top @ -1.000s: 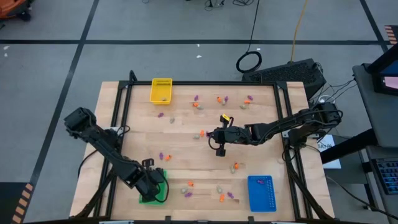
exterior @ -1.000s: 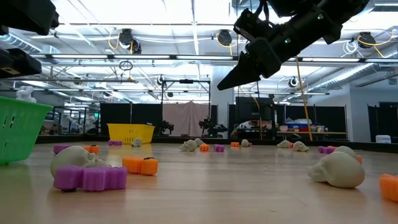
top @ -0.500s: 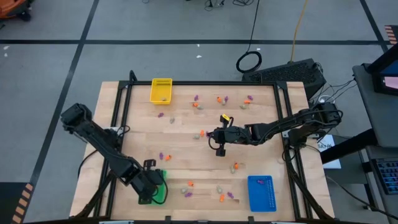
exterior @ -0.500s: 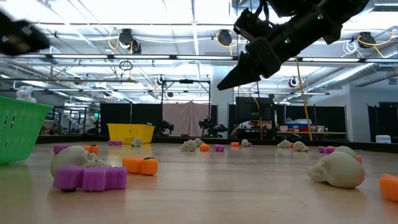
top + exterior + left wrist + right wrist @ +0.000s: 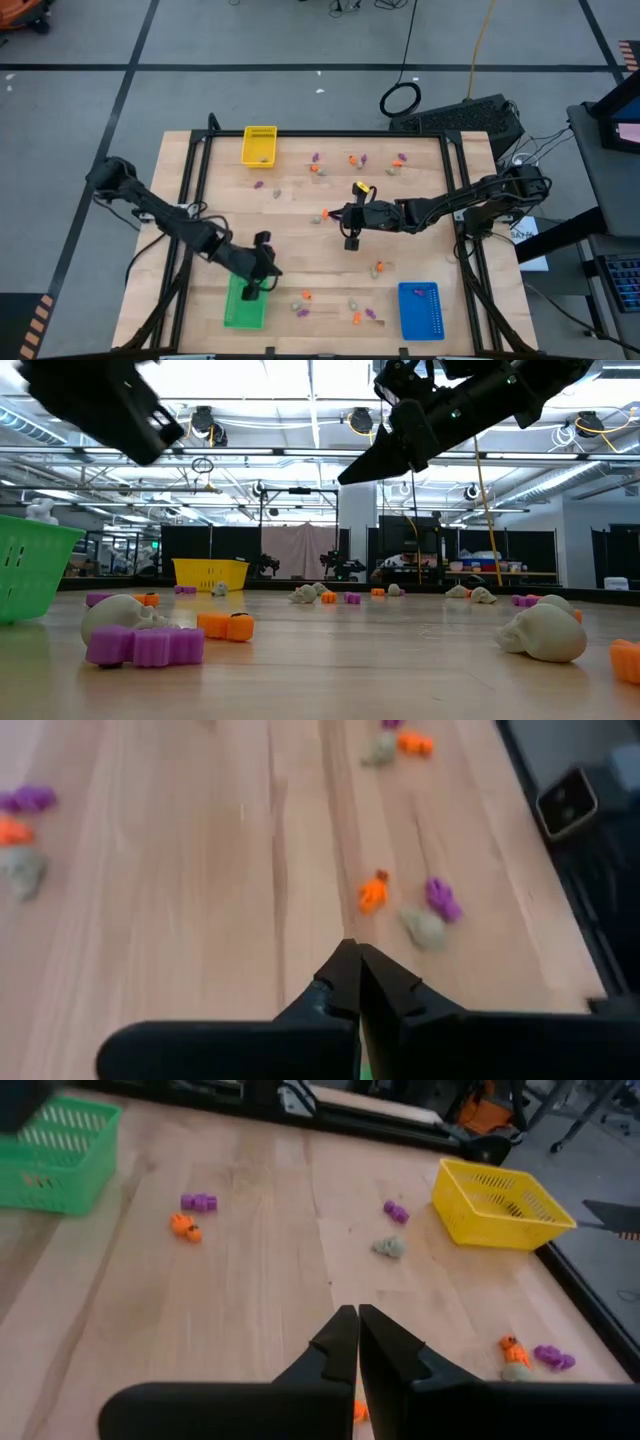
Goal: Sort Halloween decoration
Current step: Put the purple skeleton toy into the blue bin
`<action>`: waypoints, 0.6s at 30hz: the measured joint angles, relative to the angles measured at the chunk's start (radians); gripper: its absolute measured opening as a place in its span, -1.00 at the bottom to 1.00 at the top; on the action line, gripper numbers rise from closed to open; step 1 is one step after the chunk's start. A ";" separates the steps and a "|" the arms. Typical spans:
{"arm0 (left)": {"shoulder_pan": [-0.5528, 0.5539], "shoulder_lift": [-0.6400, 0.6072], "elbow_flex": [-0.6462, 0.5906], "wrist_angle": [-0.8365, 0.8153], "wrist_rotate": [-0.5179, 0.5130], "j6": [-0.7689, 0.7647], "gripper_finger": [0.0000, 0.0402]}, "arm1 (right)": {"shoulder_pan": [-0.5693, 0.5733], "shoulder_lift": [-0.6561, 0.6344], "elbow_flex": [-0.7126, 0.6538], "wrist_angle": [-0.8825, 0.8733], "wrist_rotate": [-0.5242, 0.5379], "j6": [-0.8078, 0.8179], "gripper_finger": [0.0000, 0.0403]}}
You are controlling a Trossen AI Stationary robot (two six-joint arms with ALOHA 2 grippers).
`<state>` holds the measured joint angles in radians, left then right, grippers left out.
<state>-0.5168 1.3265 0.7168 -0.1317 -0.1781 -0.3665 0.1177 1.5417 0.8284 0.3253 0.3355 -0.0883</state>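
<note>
Both jaws clenched, nothing pinched in either as far as I can see. Left gripper (image 5: 250, 292) hangs at the far end of the green tray (image 5: 243, 312), fingertips together in my left wrist view, bare wood past them. Right gripper (image 5: 350, 243) hangs mid-table, above the boards, fingers pressed flat together in my right wrist view.

Where the Halloween decoration is: trinkets are scattered in loose groups. Near strip between green tray and blue tray (image 5: 419, 310) has an orange trinket (image 5: 306, 296), a purple one (image 5: 299, 311) and more orange, purple and grey bits further right. Far side has a row beside the yellow tray (image 5: 259, 146), with a purple piece (image 5: 258, 184) just in front of it. Some bits sit inside the yellow and blue trays; too small to call colours. Low view shows a grey skull (image 5: 118, 616) touching a purple piece (image 5: 146, 646), so some lie bunched.

Step in hand, my read: between picks. Left is empty over the green tray's end, most of the pile unsorted.

Next move calls for: open left, go for the orange trinket just beside the tray, drop straight down, close on that one alone. Pieces are far smaller than my fingers, so alignment is tight and a neighbour could get swept. Right can take the orange piece (image 5: 378, 268) near it.
</note>
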 joint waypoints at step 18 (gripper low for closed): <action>0.306 0.000 -0.413 0.867 0.191 0.268 -1.00 | -0.008 0.109 0.038 -0.083 0.080 0.459 -0.62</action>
<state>-0.2109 1.3270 0.3043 0.7350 0.0132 -0.0981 0.1100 1.6509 0.8663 0.2420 0.4160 0.3711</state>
